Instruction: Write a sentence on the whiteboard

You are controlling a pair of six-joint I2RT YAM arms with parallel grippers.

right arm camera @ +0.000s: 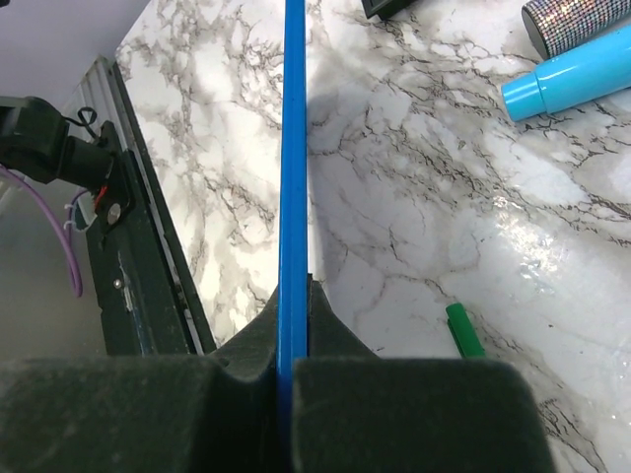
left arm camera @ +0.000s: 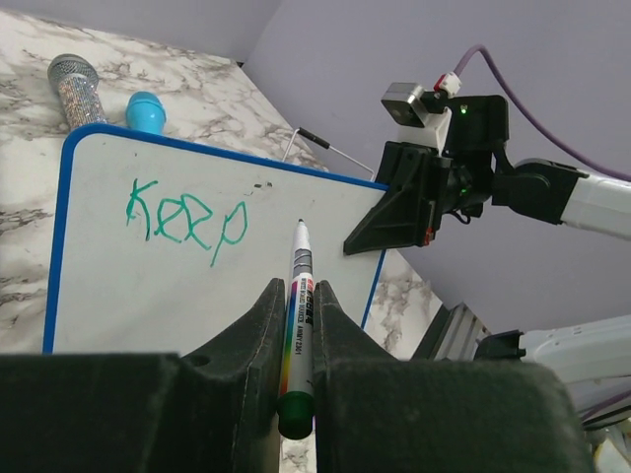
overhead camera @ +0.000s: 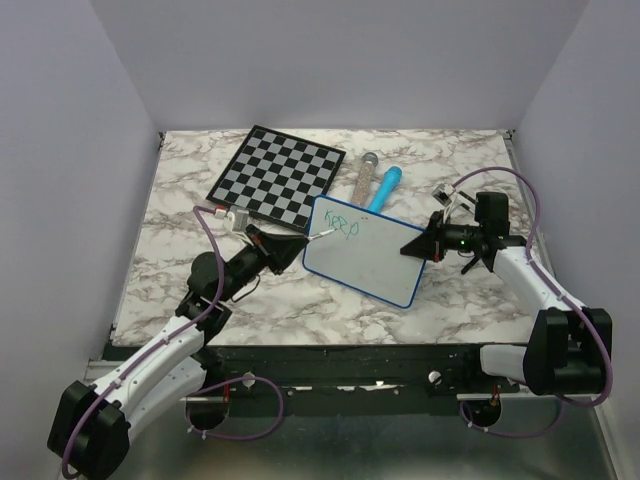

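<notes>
The whiteboard (overhead camera: 368,262) is held up slanted above the middle of the table, white with a thin blue rim. The sentence (left arm camera: 187,222) reads only "Keep" in green near the board's top left corner (overhead camera: 341,231). My left gripper (left arm camera: 294,291) is shut on a green-capped marker (left arm camera: 299,315). The marker's tip points at the board just right of the last letter; I cannot tell whether it touches. My right gripper (right arm camera: 293,286) is shut on the board's blue rim (right arm camera: 293,148) at its right edge (overhead camera: 418,244).
A checkered chessboard (overhead camera: 278,172) lies behind the whiteboard. A glittery tube (overhead camera: 363,175) and a light blue tube (overhead camera: 386,187) lie side by side behind it too. A loose green marker cap (right arm camera: 463,330) rests on the marble near my right gripper.
</notes>
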